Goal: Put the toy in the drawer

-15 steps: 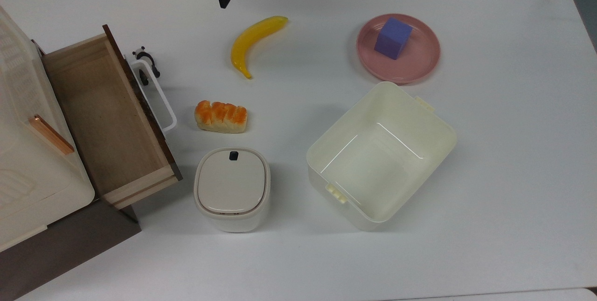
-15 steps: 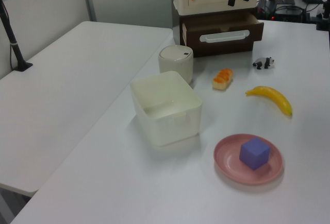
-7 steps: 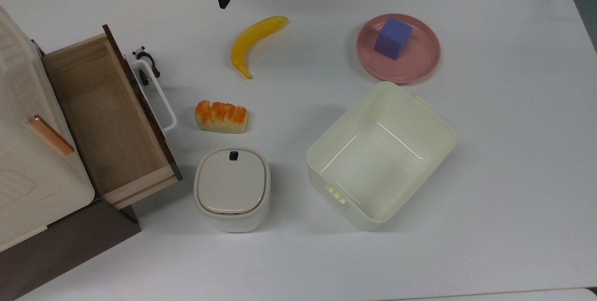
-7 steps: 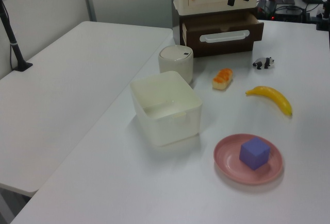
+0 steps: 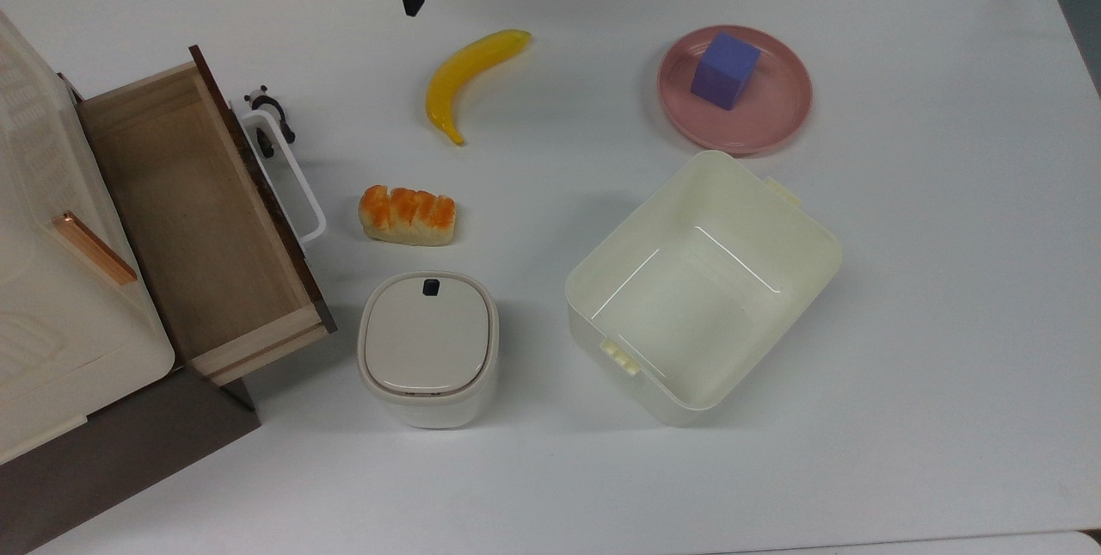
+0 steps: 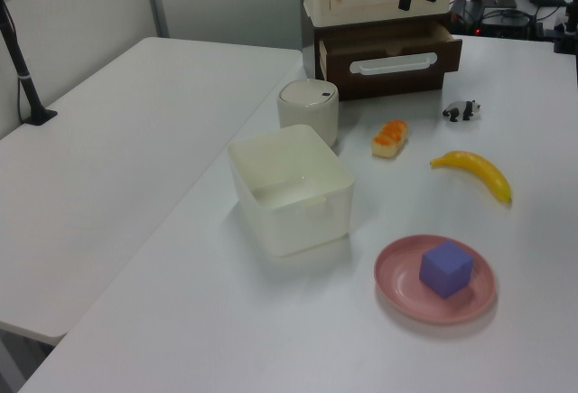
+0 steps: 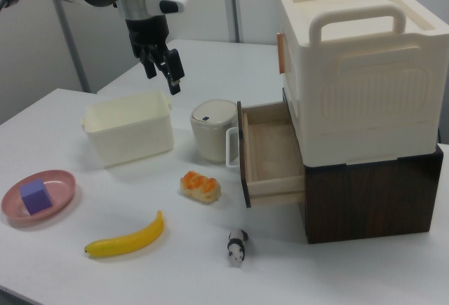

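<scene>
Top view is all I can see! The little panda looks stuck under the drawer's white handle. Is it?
Observer: No. In the right view the panda stands on the table, with a clear gap between it and the handle.
Operator: How high up is the hand?
Observer: High. In the right view the hand hangs open, well above the table and far from the panda.
Operator: Can it just slide the panda in?
Observer: Probably not. The right view shows the drawer sitting raised off the table, so the panda likely needs lifting over the front.
</scene>
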